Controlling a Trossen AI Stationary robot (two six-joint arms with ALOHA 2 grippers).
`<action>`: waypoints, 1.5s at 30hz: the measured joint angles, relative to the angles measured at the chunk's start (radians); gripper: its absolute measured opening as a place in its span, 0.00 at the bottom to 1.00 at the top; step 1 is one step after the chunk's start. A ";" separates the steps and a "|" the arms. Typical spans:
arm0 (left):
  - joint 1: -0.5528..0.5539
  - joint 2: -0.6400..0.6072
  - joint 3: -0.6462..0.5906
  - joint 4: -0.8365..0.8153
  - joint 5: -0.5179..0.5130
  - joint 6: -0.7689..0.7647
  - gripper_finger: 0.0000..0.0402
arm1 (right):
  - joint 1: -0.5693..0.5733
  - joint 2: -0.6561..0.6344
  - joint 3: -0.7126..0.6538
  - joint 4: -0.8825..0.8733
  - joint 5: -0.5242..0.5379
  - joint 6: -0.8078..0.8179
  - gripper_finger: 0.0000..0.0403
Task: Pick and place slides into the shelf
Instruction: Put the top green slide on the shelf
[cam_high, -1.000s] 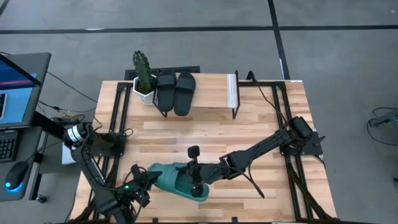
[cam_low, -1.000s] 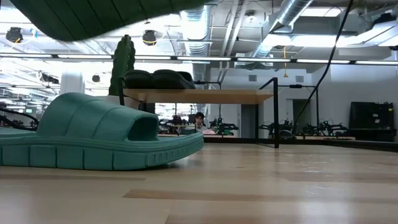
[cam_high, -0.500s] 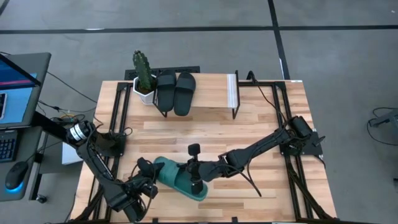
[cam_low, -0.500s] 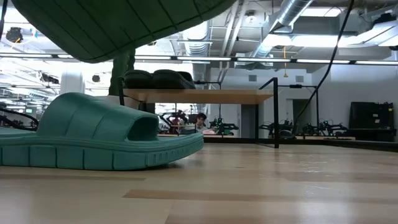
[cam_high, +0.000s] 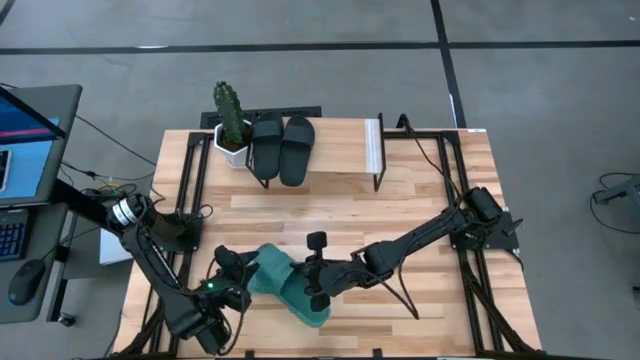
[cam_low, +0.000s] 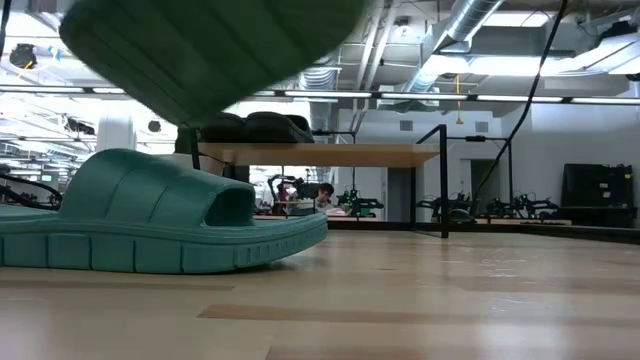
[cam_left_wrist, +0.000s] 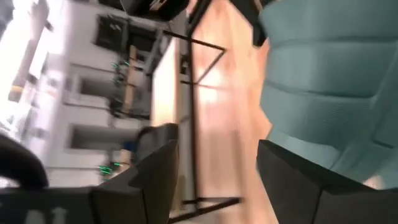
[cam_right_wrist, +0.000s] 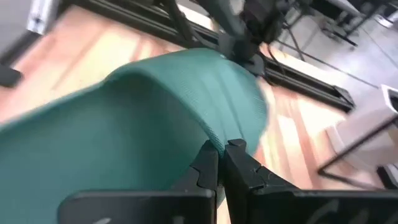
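A teal slide (cam_high: 283, 283) hangs tilted above the table's near middle; it fills the top of the low view (cam_low: 210, 50). My right gripper (cam_high: 318, 288) is shut on it. My left gripper (cam_high: 238, 270) stands open just off the slide's left end (cam_left_wrist: 329, 81), with nothing between its fingers (cam_left_wrist: 216, 149). A second teal slide (cam_low: 150, 225) rests sole-down on the table. The black pair of slides (cam_high: 282, 148) lies on the shelf (cam_high: 340, 140) at the far side. My right gripper pinches a thin edge of the teal slide (cam_right_wrist: 214, 134) between its two fingers, on the slide's right side. Whether that edge is strap or sole rim I cannot tell. The fingers come roughly level from the table's right. The slide is lifted clear and tilted.
A potted cactus (cam_high: 230, 122) stands at the shelf's left end beside the black slides. A white strip (cam_high: 373, 148) marks the shelf's right end. Black frame rails run along the table's left (cam_high: 190, 190) and right (cam_high: 450, 190) sides. Bare wood lies between shelf and grippers.
My left gripper has opened and let go of the teal slide's left end, then drawn slightly toward the far edge. The slide, still in my right gripper, has turned and tipped; in the low view it has swung toward the right.
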 joint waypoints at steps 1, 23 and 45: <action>0.003 -0.006 0.008 0.006 0.015 -0.003 0.51 | 0.002 -0.001 0.000 -0.013 0.022 0.009 0.00; 0.147 -0.246 0.025 0.003 -0.038 -0.110 0.04 | -0.134 -0.311 0.000 -0.330 0.369 0.081 0.00; 0.272 -0.268 0.024 0.002 -0.054 0.085 0.01 | -0.694 -0.330 0.001 -0.501 0.304 0.119 0.00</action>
